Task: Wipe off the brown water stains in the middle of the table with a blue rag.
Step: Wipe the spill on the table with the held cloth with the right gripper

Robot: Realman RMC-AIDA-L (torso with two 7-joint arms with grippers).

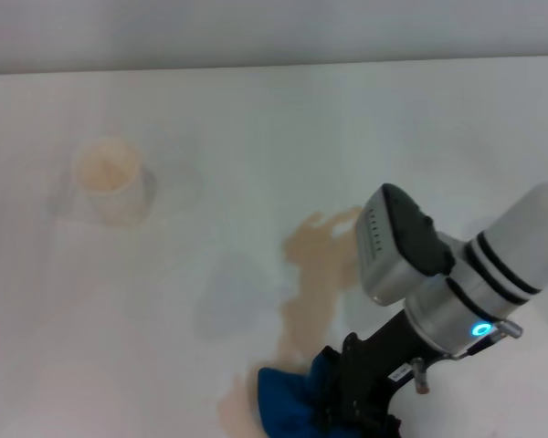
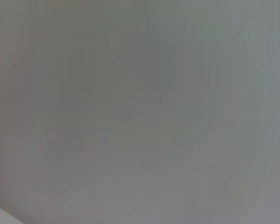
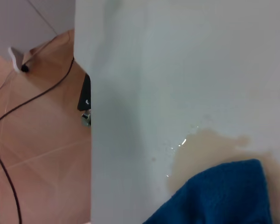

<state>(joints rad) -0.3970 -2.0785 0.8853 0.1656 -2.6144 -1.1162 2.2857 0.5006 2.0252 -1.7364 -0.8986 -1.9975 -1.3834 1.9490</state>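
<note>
Near edge, right of centre (head view): right gripper [image 1: 365,406], black, down at the table [image 1: 256,119] with the blue rag [image 1: 288,406] bunched against it.
Right gripper state: fingers run out of the picture at the near edge; cannot tell how far they are parted or whether they pinch the cloth.
Blue rag, head view: crumpled, bright blue, at the near edge just left of the gripper, lying on the near end of the stain.
Brown water stains [image 1: 315,274], head view: light tan ragged puddle, running from beside the silver wrist housing towards the near edge; a further lobe shows left of the rag.
Paper cup [image 1: 114,181], head view: cream, upright, far left, well apart from the stain.
Left arm: not seen in the head view.
Left wrist view: plain grey surface only; no gripper, rag or stain visible.
Right wrist view, blue rag [image 3: 224,196]: folded blue cloth overlapping the tan puddle [image 3: 210,149]; a wet glint shows at the puddle's rim.
Right wrist view, table [image 3: 177,56]: white top with a straight edge; beyond it tan floor [image 3: 37,154] with dark cables [image 3: 32,98].
Right wrist view, gripper: own fingers not visible.
</note>
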